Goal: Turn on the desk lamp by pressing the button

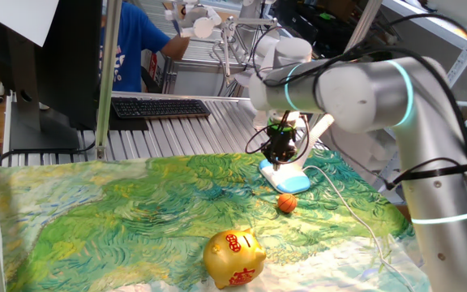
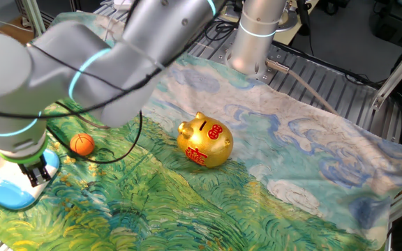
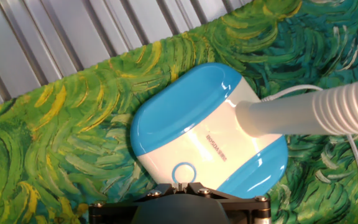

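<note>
The desk lamp's flat white-and-light-blue base (image 3: 207, 134) lies on the green painted cloth, with a ribbed white neck (image 3: 328, 109) leading off to the right. A round ring button (image 3: 183, 172) sits at its near edge. My gripper (image 3: 180, 185) is directly over that button, fingertips together and right at the ring. In one fixed view the gripper (image 1: 280, 158) stands upright over the base (image 1: 289, 180). In the other fixed view the gripper (image 2: 37, 174) is down on the base (image 2: 5, 189). A thin white cord (image 1: 355, 212) trails off the lamp.
A small orange ball (image 1: 287, 203) lies just in front of the lamp. A gold piggy bank (image 1: 233, 258) stands nearer the cloth's front edge. Ribbed metal table top (image 3: 55, 43) shows behind the lamp. A keyboard (image 1: 159, 106) and monitor are at the back.
</note>
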You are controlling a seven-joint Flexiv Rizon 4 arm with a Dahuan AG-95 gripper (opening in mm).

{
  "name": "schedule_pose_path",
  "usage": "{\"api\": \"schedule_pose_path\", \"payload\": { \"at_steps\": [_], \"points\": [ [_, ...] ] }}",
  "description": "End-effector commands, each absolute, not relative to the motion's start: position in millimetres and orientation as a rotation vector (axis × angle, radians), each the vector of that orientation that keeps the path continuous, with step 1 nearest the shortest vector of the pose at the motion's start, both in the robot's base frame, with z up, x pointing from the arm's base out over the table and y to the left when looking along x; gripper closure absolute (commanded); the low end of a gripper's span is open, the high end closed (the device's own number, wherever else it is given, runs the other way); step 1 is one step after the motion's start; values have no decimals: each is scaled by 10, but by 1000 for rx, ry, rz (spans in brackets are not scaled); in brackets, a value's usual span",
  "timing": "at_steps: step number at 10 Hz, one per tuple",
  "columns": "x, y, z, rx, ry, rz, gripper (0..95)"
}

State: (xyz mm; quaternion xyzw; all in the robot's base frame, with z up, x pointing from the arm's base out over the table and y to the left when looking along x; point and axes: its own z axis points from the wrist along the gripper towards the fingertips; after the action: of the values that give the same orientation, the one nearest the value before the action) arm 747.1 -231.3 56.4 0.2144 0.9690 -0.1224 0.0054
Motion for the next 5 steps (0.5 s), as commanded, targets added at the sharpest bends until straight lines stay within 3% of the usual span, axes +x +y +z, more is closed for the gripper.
{"api": "schedule_pose_path", "payload": {
  "at_steps": [1,5],
  "points": [
    [7446,-2294,583,670,3031,-383,950],
    [7365,-2220,614,710,3037,-345,950]
  ]
}}
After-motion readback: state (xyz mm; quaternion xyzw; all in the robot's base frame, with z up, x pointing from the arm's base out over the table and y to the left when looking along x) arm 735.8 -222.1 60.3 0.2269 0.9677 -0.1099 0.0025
